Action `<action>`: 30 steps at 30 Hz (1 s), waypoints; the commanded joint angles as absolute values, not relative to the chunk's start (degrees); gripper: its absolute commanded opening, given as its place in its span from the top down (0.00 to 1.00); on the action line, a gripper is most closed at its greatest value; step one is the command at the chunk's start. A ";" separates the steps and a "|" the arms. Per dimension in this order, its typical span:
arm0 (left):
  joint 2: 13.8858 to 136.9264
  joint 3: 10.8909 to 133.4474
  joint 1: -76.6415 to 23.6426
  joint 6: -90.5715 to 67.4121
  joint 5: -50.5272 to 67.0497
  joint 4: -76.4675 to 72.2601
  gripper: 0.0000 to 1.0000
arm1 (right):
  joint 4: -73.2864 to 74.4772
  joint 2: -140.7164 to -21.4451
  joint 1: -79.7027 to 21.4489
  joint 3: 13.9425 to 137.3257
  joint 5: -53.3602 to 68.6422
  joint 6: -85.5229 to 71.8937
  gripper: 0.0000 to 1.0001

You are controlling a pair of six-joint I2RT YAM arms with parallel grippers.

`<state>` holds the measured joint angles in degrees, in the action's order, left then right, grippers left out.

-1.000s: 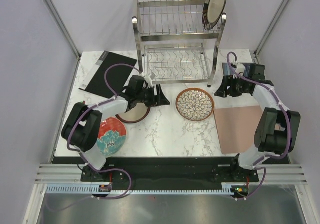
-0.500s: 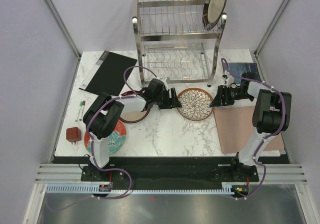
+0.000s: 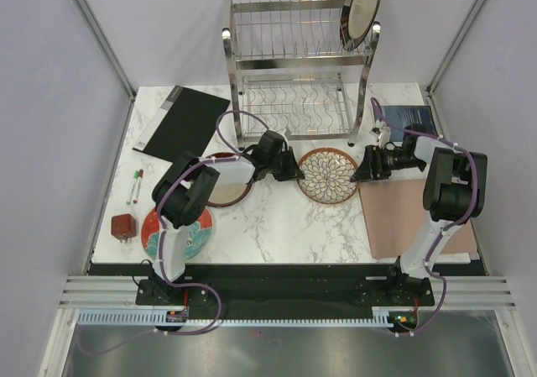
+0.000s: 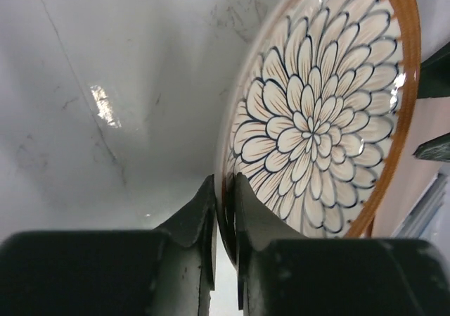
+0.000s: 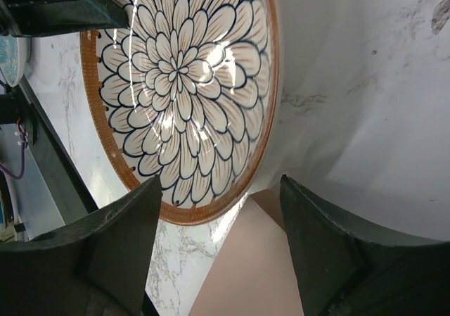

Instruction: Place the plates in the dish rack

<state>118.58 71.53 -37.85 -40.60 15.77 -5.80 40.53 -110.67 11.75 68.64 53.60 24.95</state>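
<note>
The brown plate with white petals (image 3: 327,175) lies in front of the dish rack (image 3: 298,66). My left gripper (image 3: 293,174) is shut on its left rim, and the left wrist view shows both jaws pinching the edge of this plate (image 4: 316,112) at the left gripper (image 4: 223,184). My right gripper (image 3: 362,172) stands open at the plate's right edge, with the plate (image 5: 183,77) just ahead of the right gripper (image 5: 221,182). A checked-rim plate (image 3: 361,7) stands in the rack's top tier. The dark-red-rimmed plate (image 3: 220,194) and the red flowered plate (image 3: 186,236) lie partly under my left arm.
A black mat (image 3: 180,123) lies at the back left and a pink mat (image 3: 407,217) at the right, under my right arm. A small red block (image 3: 124,226) and pens (image 3: 134,185) sit near the left edge. A blue booklet (image 3: 417,115) lies beside the rack.
My left gripper moved right from the dark-red-rimmed plate to the petal plate and has shut on its rim. My right gripper came in to the plate's right edge and stayed open.
</note>
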 commanded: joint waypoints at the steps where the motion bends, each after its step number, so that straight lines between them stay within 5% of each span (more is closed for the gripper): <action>1: 116.99 73.21 -37.79 -40.61 14.15 -3.61 0.90 | 42.10 -110.04 11.69 71.19 55.64 27.86 0.25; 4: 115.40 71.38 -36.83 -39.99 16.95 -4.74 0.98 | 42.54 -108.73 11.69 71.98 55.11 27.51 0.25; 30: 93.35 56.34 -28.74 -34.10 39.46 -13.98 0.98 | 52.75 -104.41 1.41 76.02 60.03 31.12 0.19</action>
